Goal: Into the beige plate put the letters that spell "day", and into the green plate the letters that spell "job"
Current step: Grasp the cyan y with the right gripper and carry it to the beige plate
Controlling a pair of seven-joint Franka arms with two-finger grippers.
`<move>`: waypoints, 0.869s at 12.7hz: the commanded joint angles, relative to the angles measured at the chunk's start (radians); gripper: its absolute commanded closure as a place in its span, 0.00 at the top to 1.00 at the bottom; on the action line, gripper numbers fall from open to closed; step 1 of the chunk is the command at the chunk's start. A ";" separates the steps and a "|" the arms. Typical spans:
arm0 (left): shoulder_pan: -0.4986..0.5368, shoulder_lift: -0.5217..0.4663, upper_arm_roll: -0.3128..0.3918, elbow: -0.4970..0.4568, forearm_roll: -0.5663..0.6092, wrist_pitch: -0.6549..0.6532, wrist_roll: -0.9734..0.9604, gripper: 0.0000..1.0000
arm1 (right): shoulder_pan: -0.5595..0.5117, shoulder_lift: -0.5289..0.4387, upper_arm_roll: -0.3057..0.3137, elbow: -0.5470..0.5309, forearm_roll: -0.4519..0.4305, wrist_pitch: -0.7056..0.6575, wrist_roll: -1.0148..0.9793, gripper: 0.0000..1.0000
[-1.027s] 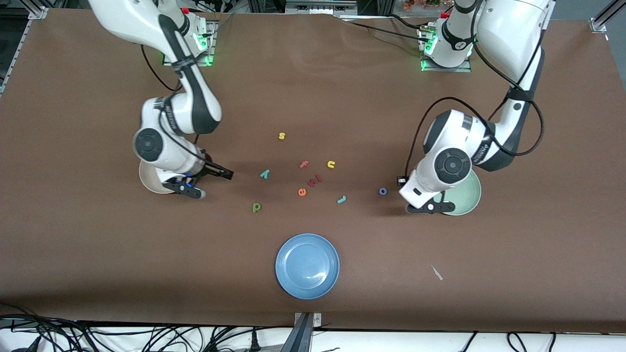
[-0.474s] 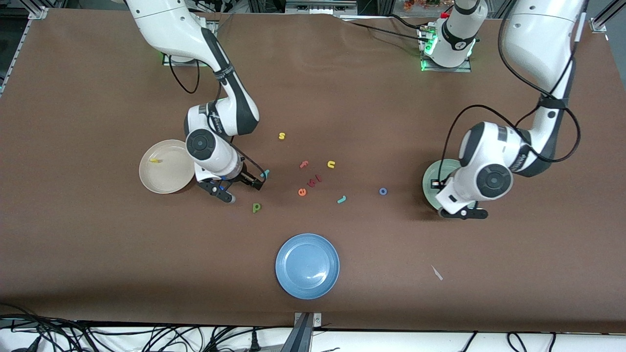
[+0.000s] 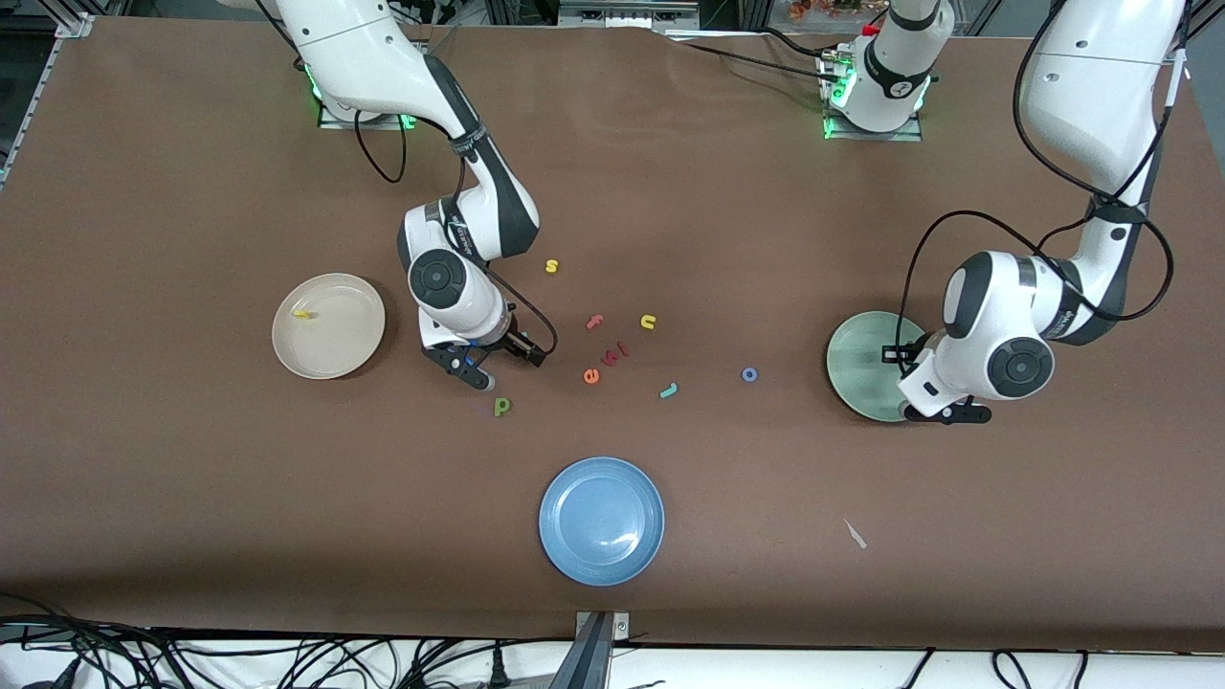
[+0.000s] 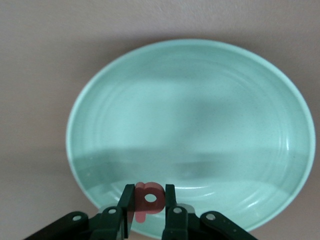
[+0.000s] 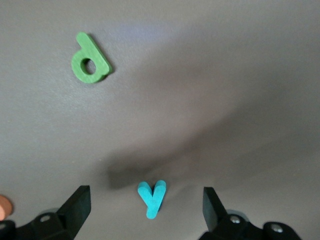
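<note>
Front view: the round cream-beige plate [image 3: 328,326], centre-left of the frame, holds a yellow foam "a" [image 3: 302,314]. Left wrist view: the left gripper [image 4: 150,205] clamps a red-pink foam "b" [image 4: 148,196] over the pale green plate [image 4: 190,115]. Right wrist view: the right gripper [image 5: 147,204], fingers spread, straddles the teal foam "y" [image 5: 151,197]; the green foam "d" [image 5: 89,64] lies upper left

Left gripper [image 4: 150,212]: fingers clamped on a red-pink letter "b" [image 4: 148,198], arm bent low. Right gripper [image 5: 145,207]: fingers spread wide, pointing down, arm reaching toward the table's middle.
</note>
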 commanded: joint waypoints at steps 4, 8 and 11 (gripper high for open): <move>0.013 0.005 -0.010 -0.064 0.019 0.093 0.007 0.31 | 0.020 0.029 -0.006 0.025 0.020 -0.001 0.013 0.66; 0.011 -0.019 -0.014 -0.052 0.019 0.053 0.007 1.00 | 0.014 0.030 -0.006 0.025 0.020 -0.001 0.003 0.30; 0.000 -0.064 -0.066 -0.026 0.007 0.004 -0.013 1.00 | 0.014 0.030 -0.006 0.025 0.020 -0.003 0.008 0.08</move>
